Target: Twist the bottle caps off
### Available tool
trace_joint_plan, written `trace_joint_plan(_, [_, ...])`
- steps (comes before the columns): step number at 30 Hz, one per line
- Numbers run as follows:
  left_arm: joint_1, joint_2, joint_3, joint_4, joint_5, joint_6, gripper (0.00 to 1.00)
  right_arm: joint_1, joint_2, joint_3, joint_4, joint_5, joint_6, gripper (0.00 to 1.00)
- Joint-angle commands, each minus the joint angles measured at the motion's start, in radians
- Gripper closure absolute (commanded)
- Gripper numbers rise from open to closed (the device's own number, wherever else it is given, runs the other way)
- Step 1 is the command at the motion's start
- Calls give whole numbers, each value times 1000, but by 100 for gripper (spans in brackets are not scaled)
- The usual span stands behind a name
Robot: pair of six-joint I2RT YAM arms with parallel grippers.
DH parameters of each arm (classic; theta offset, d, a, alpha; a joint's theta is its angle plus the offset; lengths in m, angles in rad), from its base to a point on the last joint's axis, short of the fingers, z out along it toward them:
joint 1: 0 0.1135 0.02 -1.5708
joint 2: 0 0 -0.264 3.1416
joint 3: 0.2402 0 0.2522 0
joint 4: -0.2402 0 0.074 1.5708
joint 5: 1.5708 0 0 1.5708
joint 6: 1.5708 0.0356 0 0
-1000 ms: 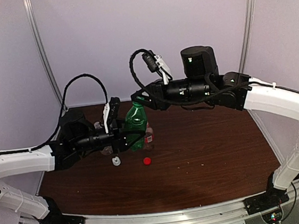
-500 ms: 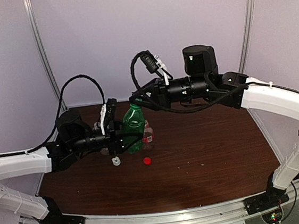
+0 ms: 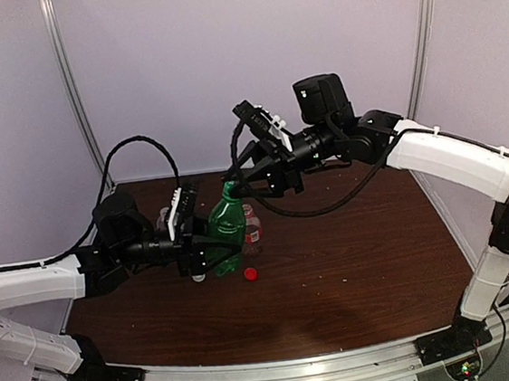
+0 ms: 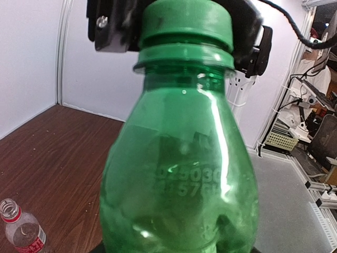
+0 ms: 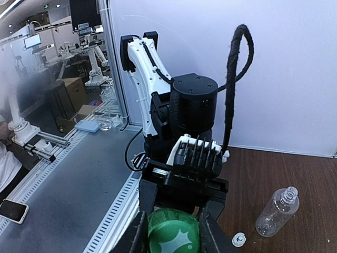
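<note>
Your right claw (image 5: 171,225) reaches the green cap (image 4: 185,23) from the right, nearly level, its fingers opening around it; the bottle (image 3: 226,228) stands near upright, left of centre, clasped low by your left claw (image 3: 205,253), so twist about that axis

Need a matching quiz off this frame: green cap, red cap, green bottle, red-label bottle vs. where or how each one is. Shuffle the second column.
1. green cap
2. red cap
3. green bottle
4. red-label bottle

A. lying by itself on the table
B. held around its body by the left gripper
C. neck open, no cap on it
D. on its bottle, between the jaws of the right gripper

Pairs: 1-D, 2-A, 3-B, 4-C
</note>
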State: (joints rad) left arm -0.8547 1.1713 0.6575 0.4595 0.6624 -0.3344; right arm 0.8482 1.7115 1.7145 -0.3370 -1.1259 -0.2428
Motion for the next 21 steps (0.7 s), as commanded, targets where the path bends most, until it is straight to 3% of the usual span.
trace_joint_plan(1, [-4, -36, 13, 109, 2, 25, 75, -14, -56, -95, 100, 77, 137, 57])
trace_joint_plan(4, [-4, -29, 24, 82, -46, 36, 75, -12, -106, -156, 201, 165, 280, 39])
trace_joint_plan(7, [-4, -20, 37, 48, -98, 51, 75, -4, -151, -195, 253, 259, 394, 31])
trace_joint_plan(14, [-4, -4, 55, 14, -168, 68, 75, 59, -197, -203, 235, 604, 537, 24])
trace_joint_plan(21, [-4, 8, 65, 10, -182, 66, 75, 104, -162, -176, 232, 673, 594, 20])
